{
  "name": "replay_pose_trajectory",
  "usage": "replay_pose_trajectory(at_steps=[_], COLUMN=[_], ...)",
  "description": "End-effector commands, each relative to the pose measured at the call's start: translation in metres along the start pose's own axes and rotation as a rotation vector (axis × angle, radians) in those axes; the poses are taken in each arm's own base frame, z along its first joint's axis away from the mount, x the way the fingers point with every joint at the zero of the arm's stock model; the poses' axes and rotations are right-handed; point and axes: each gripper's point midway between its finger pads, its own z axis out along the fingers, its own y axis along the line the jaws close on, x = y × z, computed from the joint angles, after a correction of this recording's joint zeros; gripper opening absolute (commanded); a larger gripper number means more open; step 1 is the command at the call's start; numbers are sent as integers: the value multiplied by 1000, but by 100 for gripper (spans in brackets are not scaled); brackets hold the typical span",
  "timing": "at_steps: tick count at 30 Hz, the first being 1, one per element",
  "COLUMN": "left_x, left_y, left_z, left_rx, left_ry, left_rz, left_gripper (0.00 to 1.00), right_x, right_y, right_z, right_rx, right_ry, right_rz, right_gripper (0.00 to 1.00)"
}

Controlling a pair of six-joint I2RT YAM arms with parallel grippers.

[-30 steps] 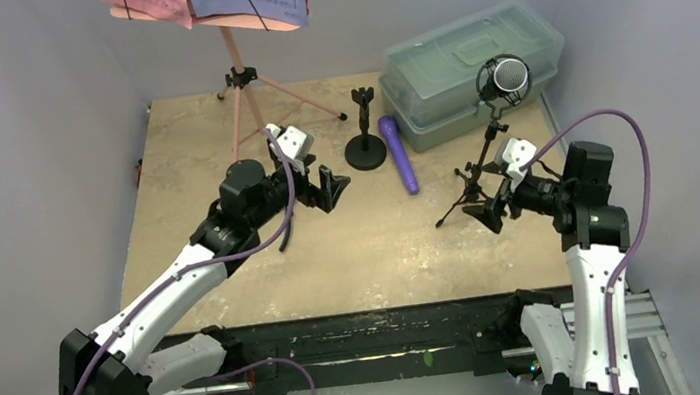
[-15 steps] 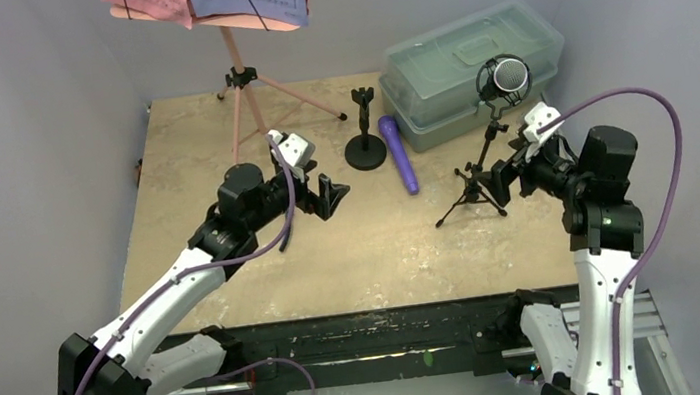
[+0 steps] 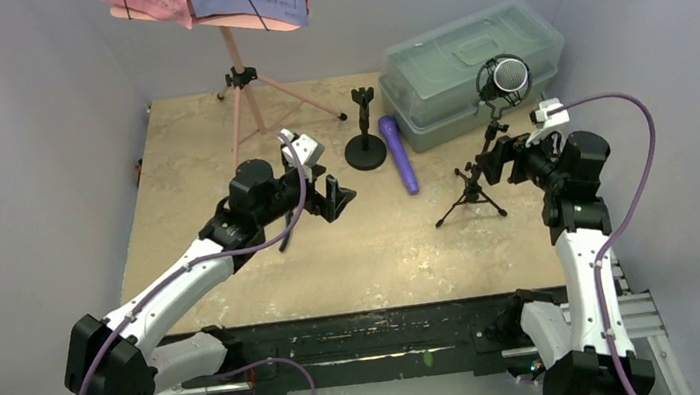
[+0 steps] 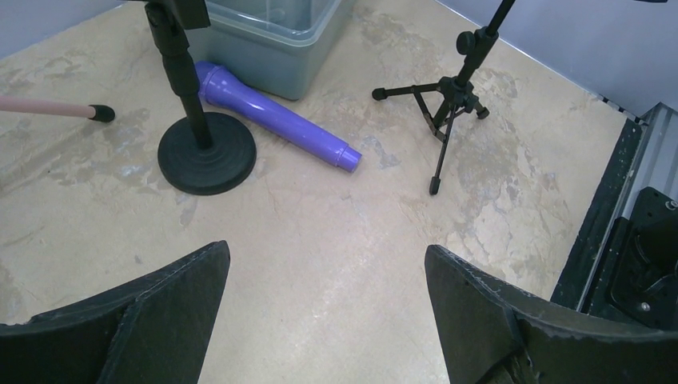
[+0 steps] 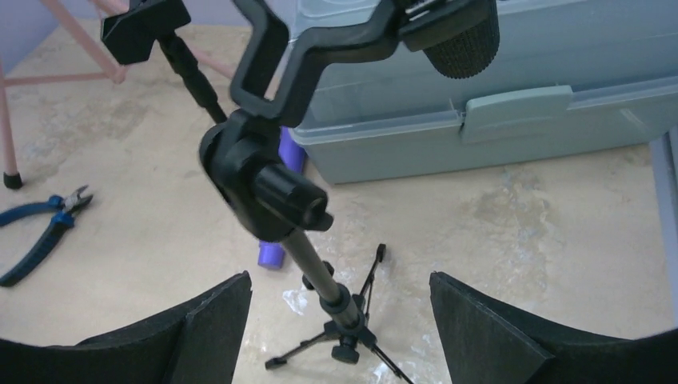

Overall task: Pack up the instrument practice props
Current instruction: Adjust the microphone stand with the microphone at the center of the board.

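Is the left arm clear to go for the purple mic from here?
Probably yes. The left tool is open and faces the purple mic with nothing lying between. The round-base stand sits close beside the mic's far end, so the near end looks the safer grab.

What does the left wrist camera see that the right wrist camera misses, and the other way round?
Only the left wrist view shows the round base of the second mic stand and the purple mic at full length. Only the right wrist view shows the blue-handled pliers and the black mic clipped atop the tripod stand. Both show that tripod stand, part of the purple mic, the greenish box and the table.
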Motion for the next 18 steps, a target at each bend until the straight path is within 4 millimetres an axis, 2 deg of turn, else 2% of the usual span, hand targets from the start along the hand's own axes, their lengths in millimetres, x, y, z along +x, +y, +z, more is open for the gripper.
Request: replay_pose_trajectory(at_steps=[1, 4, 8, 15, 18], left_x=[-5, -3, -2, -9, -13], left_y=[2, 3, 2, -1, -2], left_z=[3, 4, 4, 0, -2], left_rx=[6, 6, 9, 20, 19], left_ry=[-34, -27, -25, -45, -56], left_rz=[7, 6, 3, 2, 5], left_gripper=[91, 91, 91, 91, 91], right_x=[-36, -40, -43, -75, -77], right_y=[1, 11, 9, 10, 14], right_z=[11, 13, 14, 13, 15], right_rx=[-10, -56, -48, -51, -78], right_ry=[-157, -184, -202, -261, -264], right_rz=[21, -4, -49, -87, -76], right_gripper=[84, 84, 85, 86, 85])
